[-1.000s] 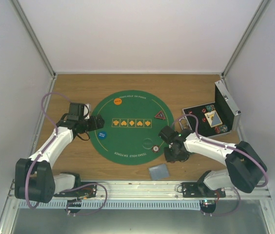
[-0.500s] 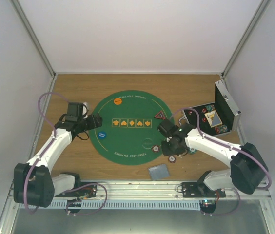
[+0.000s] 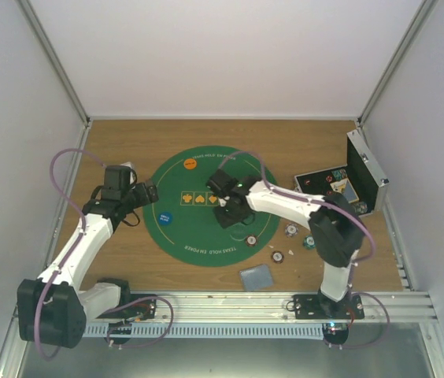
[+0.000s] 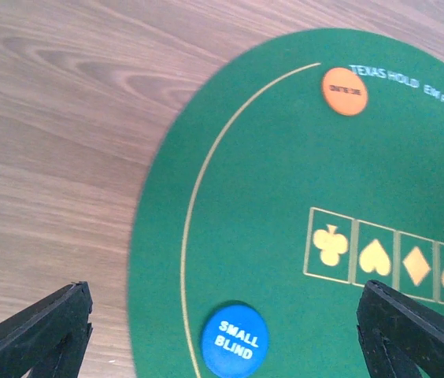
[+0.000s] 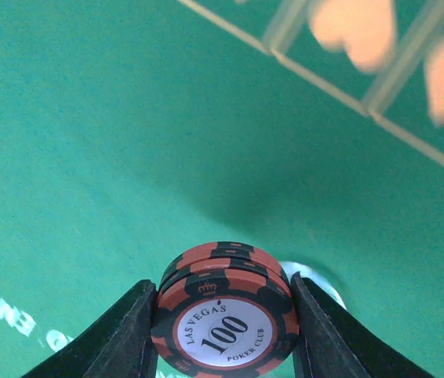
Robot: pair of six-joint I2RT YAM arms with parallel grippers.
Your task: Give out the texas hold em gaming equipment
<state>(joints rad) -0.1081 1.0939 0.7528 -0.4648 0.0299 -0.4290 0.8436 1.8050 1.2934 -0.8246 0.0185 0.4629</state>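
Far left, left gripper point(image 3: 148, 193): spread wide, empty, above the left rim of the green mat point(image 4: 269, 260). Beneath it, flat on the felt: blue disc point(image 4: 234, 341) reading SMALL BLIND; farther up, orange disc point(image 4: 344, 90). Mid-mat, right gripper point(image 5: 223, 315): clamped on a red chip stack point(image 5: 226, 327) marked 100, over the felt beside the printed card boxes. Just right, single chip point(image 3: 251, 240) on the mat; three loose chips point(image 3: 291, 231) on the wooden table point(image 3: 127, 142). Playing cards point(image 3: 256, 276) off the mat, near the front edge.

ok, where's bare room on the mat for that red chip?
Bare felt between orange disc and suit row; also the left rim strip from orange disc down to blue disc. Crowded: right of the mat, with loose chips, cards, case.
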